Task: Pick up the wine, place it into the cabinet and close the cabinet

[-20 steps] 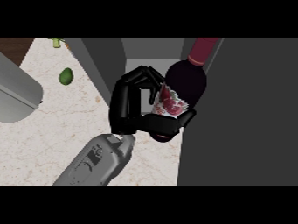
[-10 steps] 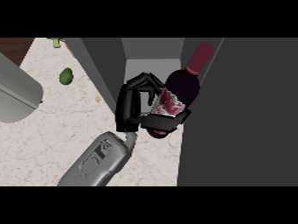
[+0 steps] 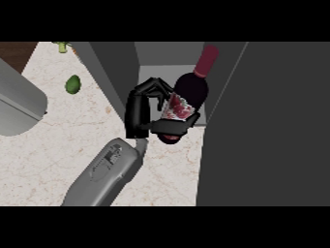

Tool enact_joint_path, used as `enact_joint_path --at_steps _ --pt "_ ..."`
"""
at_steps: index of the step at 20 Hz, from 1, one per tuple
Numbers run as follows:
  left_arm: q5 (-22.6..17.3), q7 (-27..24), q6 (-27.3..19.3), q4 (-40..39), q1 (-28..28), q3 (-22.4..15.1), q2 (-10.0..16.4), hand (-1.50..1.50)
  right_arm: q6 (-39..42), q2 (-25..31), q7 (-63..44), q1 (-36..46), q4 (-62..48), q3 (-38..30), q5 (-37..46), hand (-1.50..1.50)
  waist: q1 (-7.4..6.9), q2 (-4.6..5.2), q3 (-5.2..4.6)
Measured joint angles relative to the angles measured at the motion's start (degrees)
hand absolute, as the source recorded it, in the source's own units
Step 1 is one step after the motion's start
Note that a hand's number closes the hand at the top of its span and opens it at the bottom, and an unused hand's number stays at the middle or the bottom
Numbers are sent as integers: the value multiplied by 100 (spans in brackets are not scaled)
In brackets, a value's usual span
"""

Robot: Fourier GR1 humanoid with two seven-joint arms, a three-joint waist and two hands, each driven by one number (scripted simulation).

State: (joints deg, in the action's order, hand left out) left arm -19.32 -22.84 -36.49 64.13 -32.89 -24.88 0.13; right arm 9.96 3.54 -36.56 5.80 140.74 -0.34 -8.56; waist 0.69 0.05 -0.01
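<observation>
The left hand (image 3: 140, 110) curls its fingers and thumb round the lower body of the wine bottle (image 3: 194, 88), pinching it at the label. The bottle sits in the cabinet (image 3: 116, 68) opening, its red-capped neck pointing inward, beside the dark door (image 3: 275, 126). 1 green fruit (image 3: 73, 84) lies on the counter (image 3: 46, 155).
</observation>
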Motion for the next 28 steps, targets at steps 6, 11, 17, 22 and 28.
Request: enact_joint_path --at_steps 6,11,17,22,28 --pt "-184 -111 95 -402 -278 303 -3 150 103 -57 164 -307 32 101 -15 -150 18 -2 1" --pt "-226 -94 399 -772 -525 600 -9 150 9 -122 134 -234 10 196 13 -150 -2 -2 1" --pt "-342 -176 696 -1452 -948 963 -3 150 20 -34 58 -133 17 2 -39 -150 28 2 0" --pt "-538 -422 713 -2142 -1268 970 -13 150 -32 -153 101 -166 -4 192 -12 -150 74 9 1" --pt "-576 -693 824 -2991 -1898 1316 55 150 17 -109 70 -210 12 164 -36 -150 97 22 1"
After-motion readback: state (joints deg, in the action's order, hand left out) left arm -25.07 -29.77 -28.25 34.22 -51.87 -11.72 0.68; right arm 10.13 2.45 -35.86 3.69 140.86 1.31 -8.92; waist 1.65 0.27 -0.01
